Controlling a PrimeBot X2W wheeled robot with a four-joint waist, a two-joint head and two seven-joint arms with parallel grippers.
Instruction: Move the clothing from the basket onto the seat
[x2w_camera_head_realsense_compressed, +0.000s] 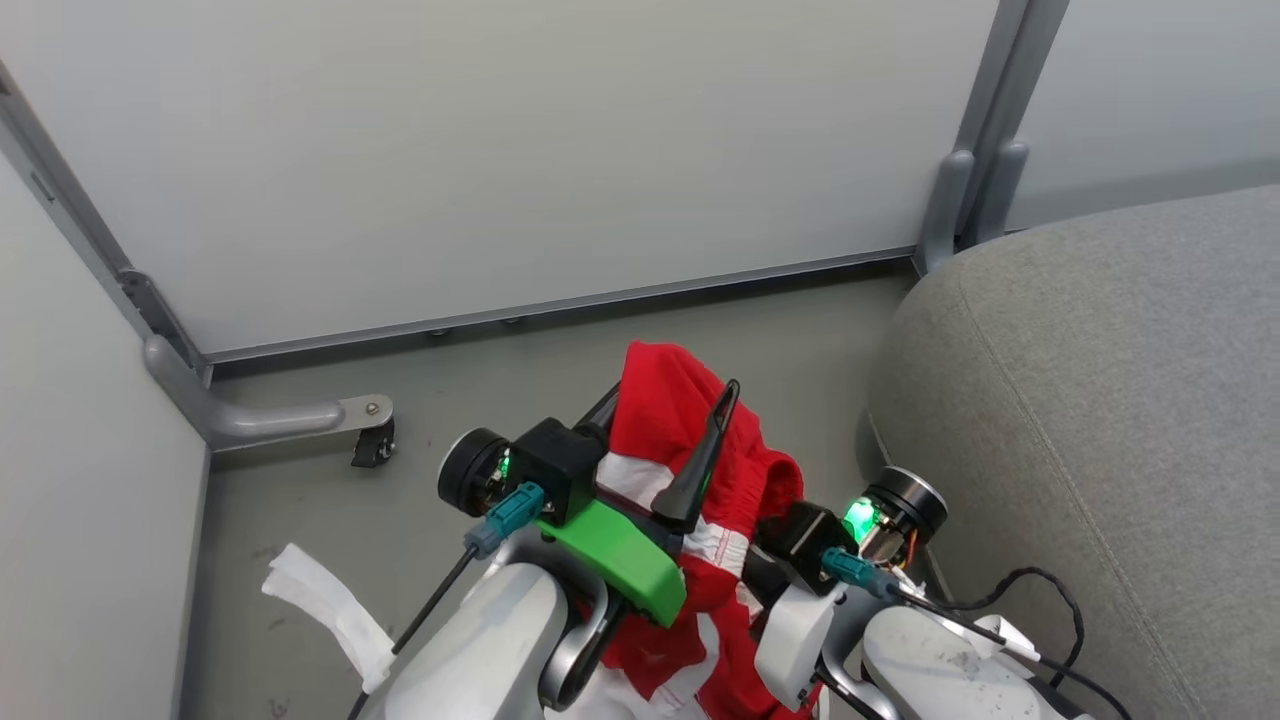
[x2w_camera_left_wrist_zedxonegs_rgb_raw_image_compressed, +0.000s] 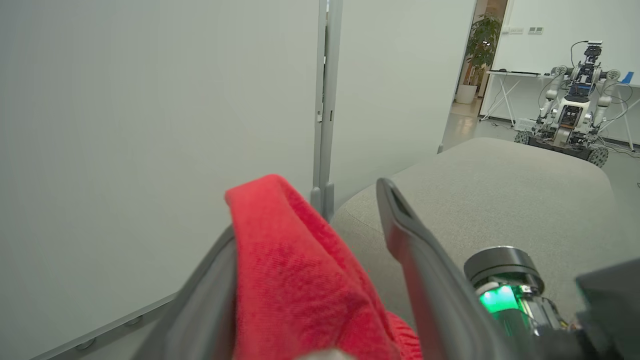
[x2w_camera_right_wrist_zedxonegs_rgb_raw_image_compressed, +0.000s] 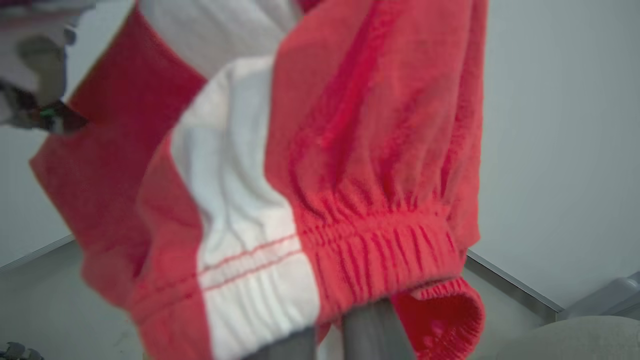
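a two-armed robot holds a piece of red clothing (x2w_camera_head_realsense_compressed: 655, 420) with white panels above the grey floor (x2w_camera_head_realsense_compressed: 480, 400), in a corner of pale wall panels (x2w_camera_head_realsense_compressed: 500, 150), close beside the grey seat (x2w_camera_head_realsense_compressed: 1100, 400) it is meant for but not on it. the right gripper (x2w_camera_right_wrist_zedxonegs_rgb_raw_image_compressed: 335, 320) has its fingers together, clamped on the gathered elastic waistband (x2w_camera_right_wrist_zedxonegs_rgb_raw_image_compressed: 380, 235), so the garment's hold sits in that one pinch. the left gripper (x2w_camera_head_realsense_compressed: 672, 392) stands with its fingers wide apart. the cloth lies between them and leans on one finger, draped rather than gripped, which props the red peak up in the head view.

the split looks deliberate: the arm nearer the seat carries the clothing, and the open left fingers leave it free to go. the seat's rounded corner lies to the right of the right gripper, and the visible part of the cushion is bare. the lower end of the garment runs off the bottom of the head view, so what it hangs over cannot be told. the next move likely calls for a swing to the right over the cushion edge. the main risk is the soft cloth catching on the raised left finger.
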